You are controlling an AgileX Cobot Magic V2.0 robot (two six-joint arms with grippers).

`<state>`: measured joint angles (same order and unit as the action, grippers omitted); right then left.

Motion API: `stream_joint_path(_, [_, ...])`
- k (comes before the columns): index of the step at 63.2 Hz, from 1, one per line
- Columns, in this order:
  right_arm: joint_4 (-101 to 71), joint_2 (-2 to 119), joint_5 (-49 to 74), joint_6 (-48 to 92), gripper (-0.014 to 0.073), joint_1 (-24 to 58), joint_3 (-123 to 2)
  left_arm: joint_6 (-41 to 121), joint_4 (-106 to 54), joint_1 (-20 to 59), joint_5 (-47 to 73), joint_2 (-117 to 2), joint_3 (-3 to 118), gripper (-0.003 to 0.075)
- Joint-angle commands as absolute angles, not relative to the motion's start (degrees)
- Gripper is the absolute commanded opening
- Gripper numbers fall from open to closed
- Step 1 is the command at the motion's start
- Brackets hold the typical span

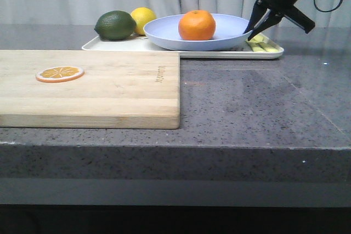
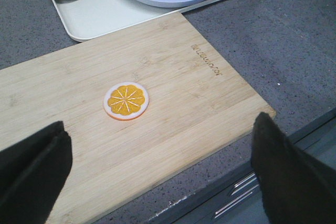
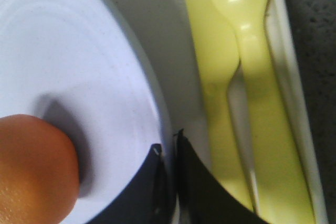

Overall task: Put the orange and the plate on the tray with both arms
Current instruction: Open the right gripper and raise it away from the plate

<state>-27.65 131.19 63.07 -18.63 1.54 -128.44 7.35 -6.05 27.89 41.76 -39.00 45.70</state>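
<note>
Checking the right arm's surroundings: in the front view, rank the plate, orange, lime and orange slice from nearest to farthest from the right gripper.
1. plate, at the right gripper
2. orange, on the plate
3. lime, tray's far left
4. orange slice, on the cutting board

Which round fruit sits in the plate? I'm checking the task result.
The orange, resting in the lavender plate on the tray. The lemon and green fruit sit on the tray beside the plate.
</note>
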Motion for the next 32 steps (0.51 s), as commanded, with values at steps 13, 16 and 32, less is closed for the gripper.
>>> stream_joint_path(13, [-30.3,126.9,62.2,-18.6,-0.0092,1.4,-130.6,6.6,-6.8,27.8,37.9,-38.9,47.2,0.0673])
stream_joint_path(16, [-30.4,126.9,62.2,-18.6,-0.0057,1.4,-130.6,6.6,-6.8,27.8,37.9,-38.9,47.2,0.0673])
stream_joint_path(32, [-30.8,126.9,61.9,-18.6,0.0264,1.4,-130.6,6.6,-6.8,27.8,37.9,-38.9,47.2,0.0673])
